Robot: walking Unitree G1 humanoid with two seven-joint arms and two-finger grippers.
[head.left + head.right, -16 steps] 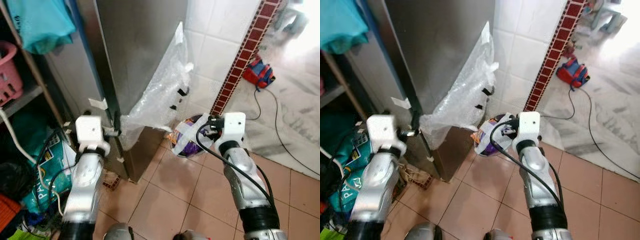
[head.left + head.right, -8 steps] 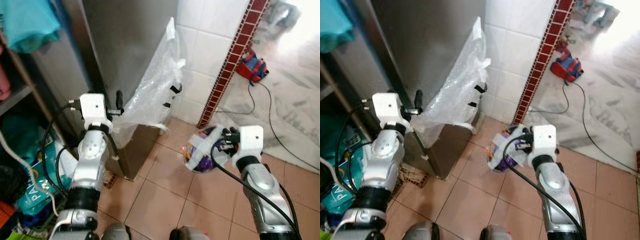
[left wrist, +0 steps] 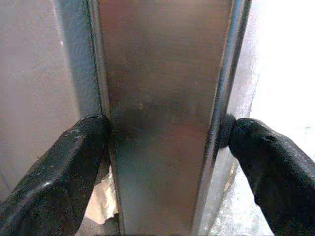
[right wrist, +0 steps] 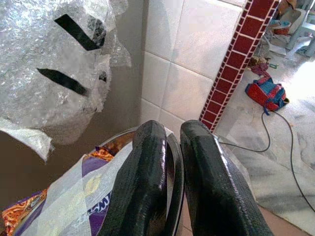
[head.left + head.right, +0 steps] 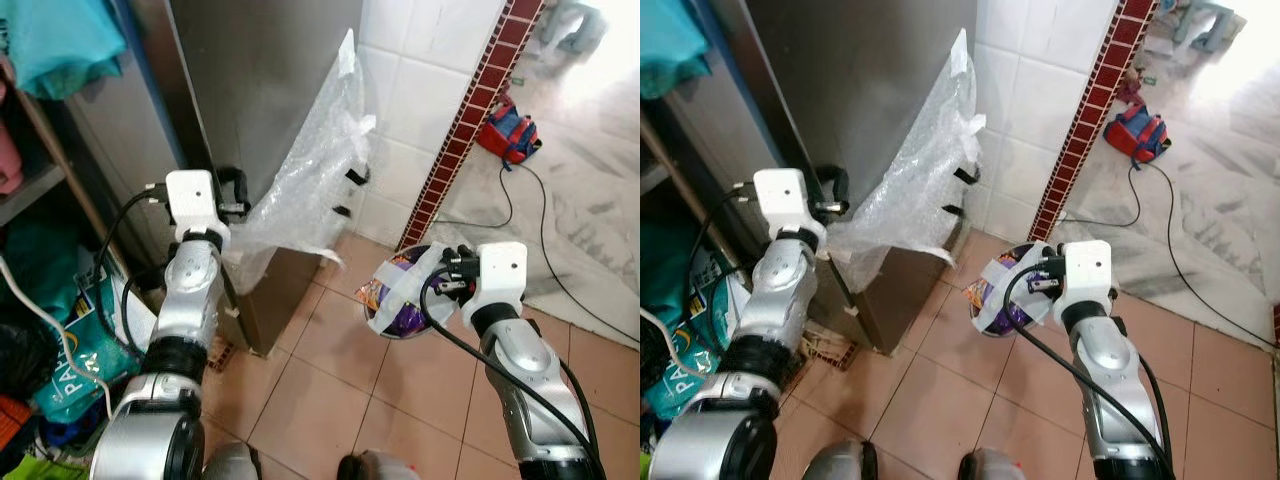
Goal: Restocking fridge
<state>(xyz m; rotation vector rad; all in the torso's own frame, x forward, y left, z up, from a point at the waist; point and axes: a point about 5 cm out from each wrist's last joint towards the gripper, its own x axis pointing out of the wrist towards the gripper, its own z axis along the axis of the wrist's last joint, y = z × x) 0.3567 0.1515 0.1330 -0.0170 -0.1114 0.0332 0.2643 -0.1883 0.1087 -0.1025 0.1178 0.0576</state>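
The left claw (image 3: 162, 147) is spread wide, one finger on each side of the steel fridge door's edge (image 3: 165, 98), raised at the fridge (image 5: 270, 90). The right claw (image 4: 170, 147) pinches the rim of a taped bowl (image 5: 405, 295) of purple packets, held above the tiled floor (image 5: 330, 380) beside the bubble wrap (image 5: 315, 180) hanging off the fridge corner.

The left gripper (image 5: 238, 196) sits at the steel fridge (image 5: 265, 90) door's edge at 10 o'clock, bubble wrap (image 5: 315, 195) beside it, while the right gripper (image 5: 448, 280) holds a taped bowl (image 5: 400, 295) at 4 o'clock.
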